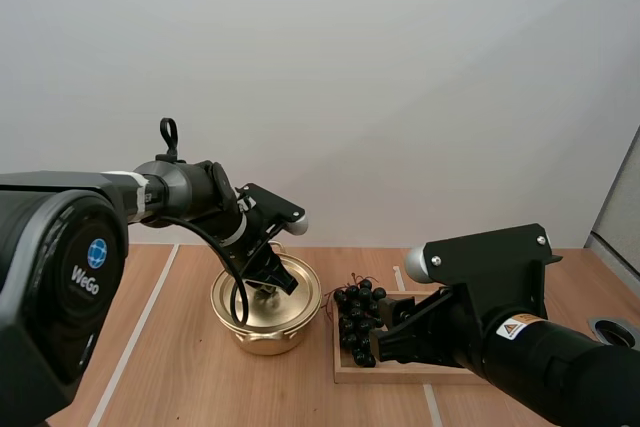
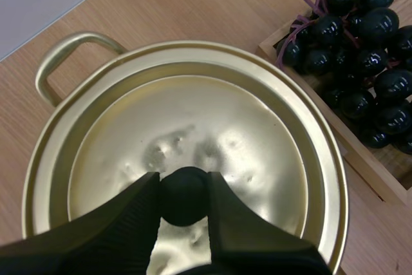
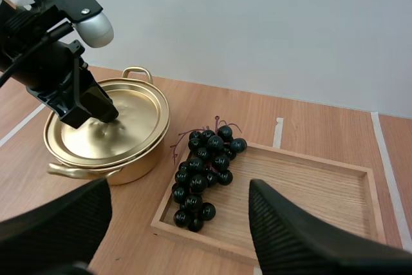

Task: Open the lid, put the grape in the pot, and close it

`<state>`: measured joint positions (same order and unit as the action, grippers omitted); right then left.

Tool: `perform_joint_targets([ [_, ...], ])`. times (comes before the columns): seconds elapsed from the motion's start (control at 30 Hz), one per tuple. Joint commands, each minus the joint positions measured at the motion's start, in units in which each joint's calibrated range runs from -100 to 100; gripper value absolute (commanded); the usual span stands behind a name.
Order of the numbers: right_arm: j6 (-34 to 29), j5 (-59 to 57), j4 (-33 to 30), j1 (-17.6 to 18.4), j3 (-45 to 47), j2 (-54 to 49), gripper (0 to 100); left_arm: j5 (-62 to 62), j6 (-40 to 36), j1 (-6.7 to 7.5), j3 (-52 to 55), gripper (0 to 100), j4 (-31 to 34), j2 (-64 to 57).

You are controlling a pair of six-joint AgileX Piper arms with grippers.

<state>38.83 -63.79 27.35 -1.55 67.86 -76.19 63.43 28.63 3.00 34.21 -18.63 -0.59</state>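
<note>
A golden pot (image 1: 262,327) stands on the wooden table with its lid (image 2: 212,127) resting flat on the rim. My left gripper (image 2: 185,191) is shut on the lid's black knob (image 2: 185,201), reaching down onto the lid's centre (image 1: 268,287). A bunch of dark grapes (image 3: 203,172) lies at the near-pot end of a wooden tray (image 3: 315,188), right of the pot. My right gripper (image 3: 180,191) hovers open and wide over the tray's front, just right of the grapes (image 1: 358,319), holding nothing.
One looped pot handle (image 2: 67,49) sticks out at the back, another (image 3: 71,170) toward the front. The tray's right half (image 1: 440,372) is bare. White tape lines (image 1: 135,332) cross the table.
</note>
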Motion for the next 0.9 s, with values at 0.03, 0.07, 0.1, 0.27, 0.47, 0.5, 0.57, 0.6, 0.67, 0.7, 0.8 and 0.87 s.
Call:
perform_joint_targets([
  [0.03,0.5,0.5,0.2,-0.3,-0.6,0.0,100,1.6,0.2,0.19,-0.4,0,-1.8,-0.2],
  [0.07,0.5,0.5,0.2,-0.3,-0.6,0.0,100,2.2,0.2,0.19,-0.5,0,-2.1,-0.5],
  [0.1,0.5,0.5,0.2,-0.3,-0.6,0.0,100,2.9,0.2,0.19,-0.7,0,-2.3,-0.9],
  [0.27,0.5,0.6,0.3,-0.3,-0.6,0.0,100,9.9,0.2,0.19,-5.0,0,-2.3,-4.5],
  [0.47,1.8,1.1,4.5,-0.3,-0.6,2.6,100,13.0,-0.1,0.19,-12.0,0,-2.3,-12.7],
  [0.5,2.8,1.1,5.1,-0.3,-0.6,3.3,100,13.0,-0.1,0.19,-12.7,0,-2.3,-13.7],
  [0.57,3.8,1.9,7.0,-0.3,-0.6,5.8,100,13.0,-1.1,0.19,-16.0,0,-2.3,-16.9],
  [0.6,4.2,3.3,7.9,-0.3,-0.6,7.2,100,13.0,-1.5,0.19,-17.4,0,-2.3,-18.7],
  [0.67,5.0,5.5,9.5,-0.3,-0.6,9.8,100,13.0,-2.3,0.19,-20.1,0,-2.3,-21.1],
  [0.7,5.4,6.4,10.3,-0.3,-0.7,11.1,100,13.0,-2.7,0.19,-20.9,0,-2.3,-22.2],
  [0.8,7.2,8.2,11.9,-0.3,-2.8,17.5,100,13.2,-3.5,0.19,-24.9,0,-2.3,-26.1],
  [0.87,7.2,9.1,12.8,-0.3,-5.5,22.1,100,13.5,-3.5,0.19,-27.0,0,-2.3,-28.6],
])
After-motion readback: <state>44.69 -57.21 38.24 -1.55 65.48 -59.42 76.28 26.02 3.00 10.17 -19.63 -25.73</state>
